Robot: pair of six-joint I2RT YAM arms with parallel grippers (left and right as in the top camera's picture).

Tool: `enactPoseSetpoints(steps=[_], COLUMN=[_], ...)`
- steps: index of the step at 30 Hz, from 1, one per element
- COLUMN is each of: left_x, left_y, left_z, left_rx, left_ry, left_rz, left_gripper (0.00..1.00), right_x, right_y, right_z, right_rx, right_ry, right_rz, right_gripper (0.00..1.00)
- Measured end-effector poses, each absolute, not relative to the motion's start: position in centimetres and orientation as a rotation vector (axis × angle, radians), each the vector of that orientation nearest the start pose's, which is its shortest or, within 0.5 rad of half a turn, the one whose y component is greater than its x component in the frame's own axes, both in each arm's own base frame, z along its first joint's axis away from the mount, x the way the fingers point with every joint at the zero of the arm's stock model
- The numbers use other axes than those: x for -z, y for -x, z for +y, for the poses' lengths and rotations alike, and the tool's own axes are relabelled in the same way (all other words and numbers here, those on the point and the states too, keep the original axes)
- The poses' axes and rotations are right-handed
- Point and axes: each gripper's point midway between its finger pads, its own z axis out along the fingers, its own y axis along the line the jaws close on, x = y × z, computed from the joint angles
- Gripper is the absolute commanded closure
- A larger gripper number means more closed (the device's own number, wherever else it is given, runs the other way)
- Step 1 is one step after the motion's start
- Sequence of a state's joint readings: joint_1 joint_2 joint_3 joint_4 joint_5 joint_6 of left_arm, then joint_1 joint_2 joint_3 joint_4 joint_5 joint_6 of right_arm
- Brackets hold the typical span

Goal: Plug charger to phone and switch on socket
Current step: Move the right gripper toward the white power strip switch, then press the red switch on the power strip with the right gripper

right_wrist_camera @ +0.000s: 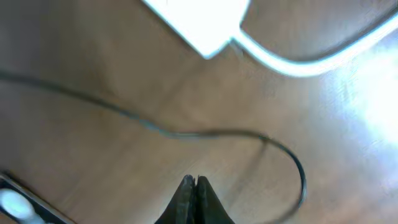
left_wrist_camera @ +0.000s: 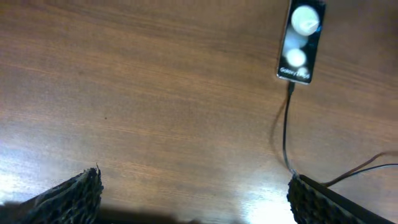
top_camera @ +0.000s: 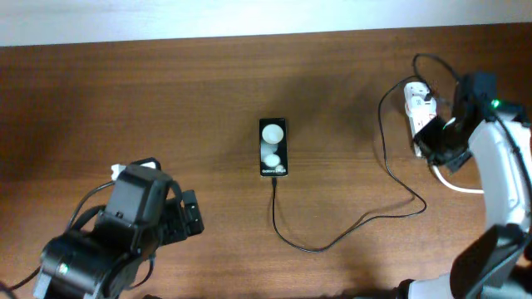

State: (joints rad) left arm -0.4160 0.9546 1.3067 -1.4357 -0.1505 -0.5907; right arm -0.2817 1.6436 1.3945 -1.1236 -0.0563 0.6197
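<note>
Left end effector (left_wrist_camera: 194, 202) wide; right end effector (right_wrist_camera: 195, 199) closed, empty; one phone (top_camera: 273, 147), one charger (left_wrist_camera: 284, 134).

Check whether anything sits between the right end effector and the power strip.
Only the charger cable, lying on the table between the shut right end effector and the power strip; nothing else visible.

Open wood of the table (top_camera: 166, 100) stretches left of the phone (top_camera: 273, 148) and beyond its far end, giving broad passage there. From the phone's near end the charger (top_camera: 332, 241) cable loops across the right half up to the socket (top_camera: 418, 112), barring low sweeps. The right arm (top_camera: 499, 166) hangs over the socket's near end, where the thick white cord (top_camera: 457, 184) curves out.
</note>
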Motion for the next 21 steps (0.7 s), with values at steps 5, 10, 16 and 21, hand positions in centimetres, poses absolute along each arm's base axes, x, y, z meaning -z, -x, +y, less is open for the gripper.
enactPoseSetpoints(steps=[5,10,16,21], left_x=[-26.6,-27.6,-27.9,-27.9], left_y=[-17.9,-17.2,-16.8,-16.8], left_z=[-3.6,-0.6,-0.2,-0.2], left_rx=[0.156,0.126,0.13,0.13], left_ry=[0.378,0.562,0.579,0.58], left_rz=[2.548,2.445,2.418,2.417], left_gripper=[0.01,0.01,0.01,0.01], right_x=[-16.0,-16.0,-16.0,-14.1], right_y=[-36.4,-38.3,-41.0,-42.7], right_z=[-12.9,-16.6,-17.8,-18.2], right_rx=[-0.107,-0.021,-0.025,-0.055], right_ry=[-1.344,-1.405,-1.386,-1.384], right_rz=[2.52,2.456,2.415,2.413], right_gripper=[0.96,0.96,0.96,0.96])
